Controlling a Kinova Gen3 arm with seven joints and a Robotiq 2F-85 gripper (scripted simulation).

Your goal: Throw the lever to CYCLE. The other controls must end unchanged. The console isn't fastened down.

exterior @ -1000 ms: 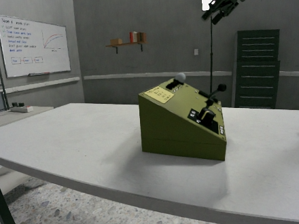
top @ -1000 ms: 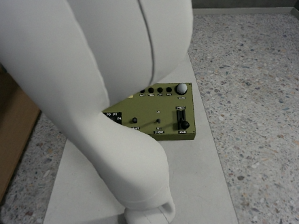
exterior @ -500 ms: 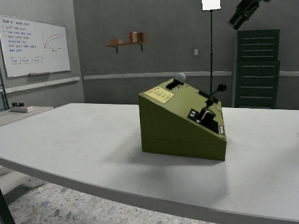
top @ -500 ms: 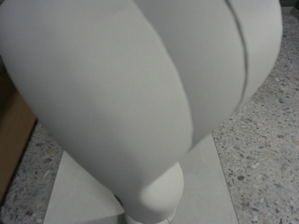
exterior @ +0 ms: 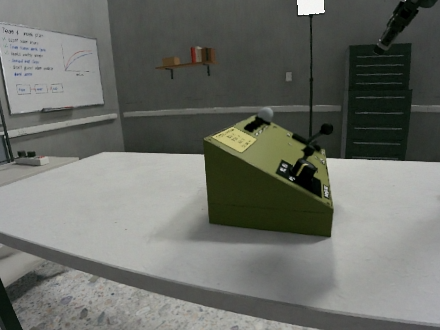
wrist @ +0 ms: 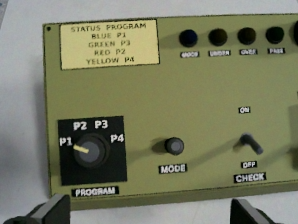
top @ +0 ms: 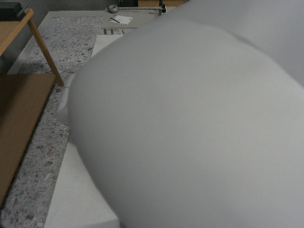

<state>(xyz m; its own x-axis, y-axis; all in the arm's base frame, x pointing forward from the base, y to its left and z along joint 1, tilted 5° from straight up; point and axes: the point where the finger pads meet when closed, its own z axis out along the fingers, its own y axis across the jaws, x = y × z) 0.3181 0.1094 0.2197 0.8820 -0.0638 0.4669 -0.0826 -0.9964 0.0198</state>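
The olive console [exterior: 267, 175] stands on the white table [exterior: 150, 210]. Its lever [exterior: 304, 169], with a black handle, stands in a black slot on the near side of the sloped panel. My gripper [exterior: 395, 27] is high above the console at the top right, apart from it. In the wrist view the gripper [wrist: 150, 217] is open and empty, with only the fingertips showing at the bottom corners. This view looks down on the console's left and middle panel [wrist: 170, 105]. The lever lies past the right edge of this view. In the top view my arm [top: 190, 124] hides the console.
The panel has a PROGRAM dial [wrist: 90, 151] pointing at P1, a MODE button [wrist: 174, 146], a CHECK toggle [wrist: 250, 144], a yellow status card [wrist: 109, 44] and several dark lamps [wrist: 218, 36]. A grey ball knob [exterior: 265, 114] stands at the panel's back. A wooden shelf [top: 21, 114] stands beside the table.
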